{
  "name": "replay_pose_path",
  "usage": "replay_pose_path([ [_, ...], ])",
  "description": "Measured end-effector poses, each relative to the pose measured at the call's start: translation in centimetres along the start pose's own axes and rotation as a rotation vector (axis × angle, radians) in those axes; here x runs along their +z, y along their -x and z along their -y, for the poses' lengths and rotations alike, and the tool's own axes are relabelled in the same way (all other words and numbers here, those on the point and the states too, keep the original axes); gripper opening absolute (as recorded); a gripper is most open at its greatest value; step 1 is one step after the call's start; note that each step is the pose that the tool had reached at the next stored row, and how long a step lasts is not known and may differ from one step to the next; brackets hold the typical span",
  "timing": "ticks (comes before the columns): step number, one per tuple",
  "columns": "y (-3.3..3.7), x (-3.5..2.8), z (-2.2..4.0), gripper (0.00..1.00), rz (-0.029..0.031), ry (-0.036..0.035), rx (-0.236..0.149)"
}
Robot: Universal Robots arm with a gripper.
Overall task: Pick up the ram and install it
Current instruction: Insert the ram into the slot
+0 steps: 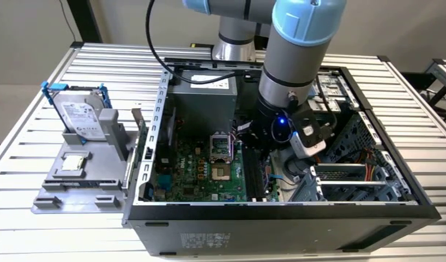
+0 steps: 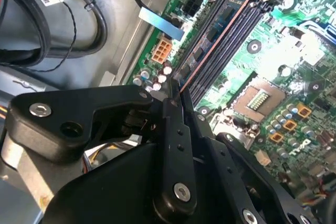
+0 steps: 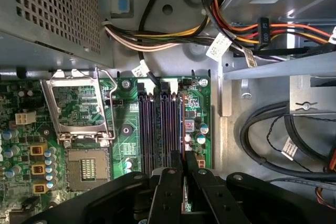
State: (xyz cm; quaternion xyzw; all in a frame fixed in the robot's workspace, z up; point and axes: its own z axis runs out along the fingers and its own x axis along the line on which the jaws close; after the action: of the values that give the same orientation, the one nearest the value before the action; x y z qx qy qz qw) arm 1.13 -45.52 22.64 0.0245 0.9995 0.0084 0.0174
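**A:** In the exterior view, where is the arm working?

**B:** Its gripper (image 1: 269, 158) reaches down inside the open computer case (image 1: 163, 103) on the slatted tabletop (image 1: 34, 229). It hangs over the motherboard (image 1: 194, 169), at about three o'clock from the processor socket. The hard drive (image 1: 81, 114) stands in its holder at nine o'clock from the case, well apart.

**A:** And in the second wrist view?

**B:** The gripper's fingers (image 2: 176, 145) are drawn narrow and pinch the ram (image 2: 218, 24) near its middle. The stick stands on edge along the black memory slots (image 2: 239, 32), probably so that it can press straight down into one.

**A:** Is it fully seated?

**B:** That cannot be told.

**A:** And the first wrist view?

**B:** It looks down past the gripper. The ram (image 3: 182, 135) shows as a thin edge in line with the slot farthest from the CPU socket (image 3: 86, 166), the one nearest the bare metal of the case.
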Motion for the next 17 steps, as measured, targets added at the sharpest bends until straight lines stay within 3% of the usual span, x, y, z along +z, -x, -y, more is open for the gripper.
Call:
replay_pose_path([
  [5,-0.02,0.63,0.01,0.0,0.0001,0.0002,0.0],
  [17,0.05,0.77,0.28,0.0,-0.0018,-0.0009,0.0],
])
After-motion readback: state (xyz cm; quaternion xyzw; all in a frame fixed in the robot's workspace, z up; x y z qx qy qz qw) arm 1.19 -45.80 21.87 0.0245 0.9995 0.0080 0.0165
